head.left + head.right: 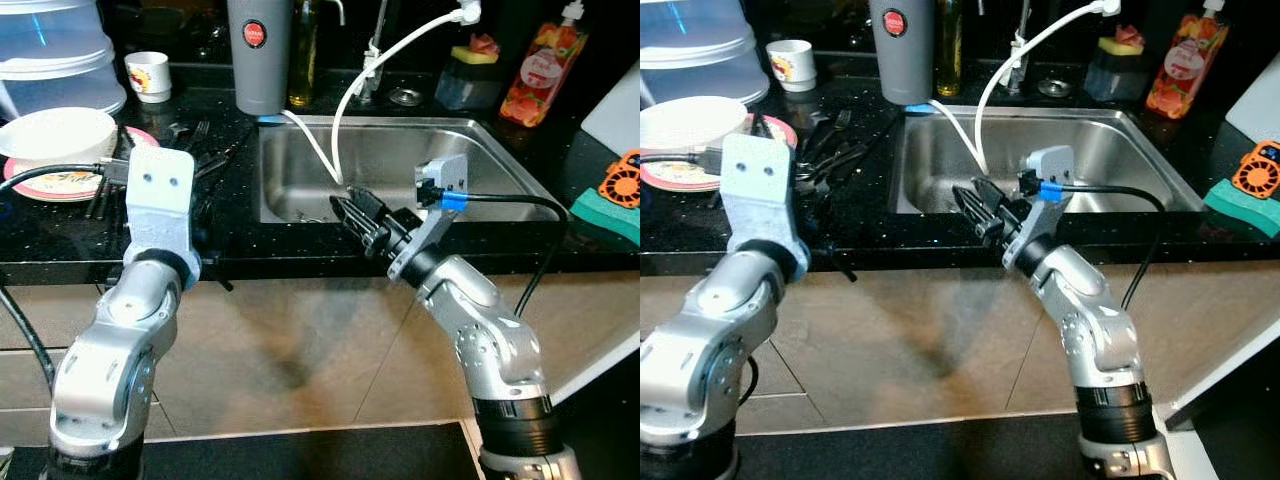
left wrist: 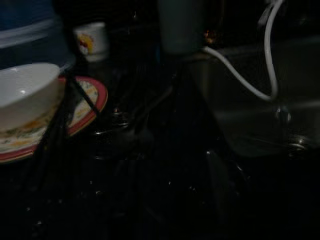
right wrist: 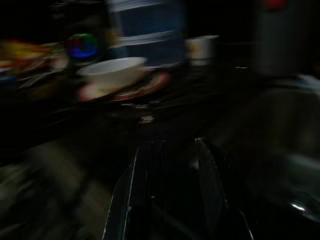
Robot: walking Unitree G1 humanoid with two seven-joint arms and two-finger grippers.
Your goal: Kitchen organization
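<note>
Black speckled countertop [image 1: 230, 235] with a stainless sink [image 1: 500, 150] set into it, right of centre.

Right gripper [image 1: 340, 207] reaches over the sink's near rim, pointing left toward the counter. In the right wrist view its two black fingers [image 3: 122, 200] stand apart with nothing between them: released.

Left gripper hidden below its wrist housing [image 1: 160, 195] at the counter's near edge, left of the sink. Left wrist view too dark to make out the fingers; cannot tell whether spread or closed.

Dishes on the counter's left side: white bowl [image 1: 55, 132] sitting on a red-rimmed plate [image 1: 60, 183]. Dark cutlery [image 1: 205, 150], forks among it, lies loose on the counter between plate and sink. Small white cup [image 1: 149, 75] with a printed figure, farther back. Stack of clear plastic containers [image 1: 55, 55] at far left.

Grey tumbler [image 1: 259, 50] with a red mark stands at the sink's far left corner, a bottle of yellowish liquid [image 1: 303, 55] just right of it. White hose [image 1: 350, 95] loops from the tap area down into the basin.

Right side: orange dish-soap bottle [image 1: 540, 70] far; green sponge [image 1: 605, 212] with an orange scrubber [image 1: 624, 182] near the right edge.
</note>
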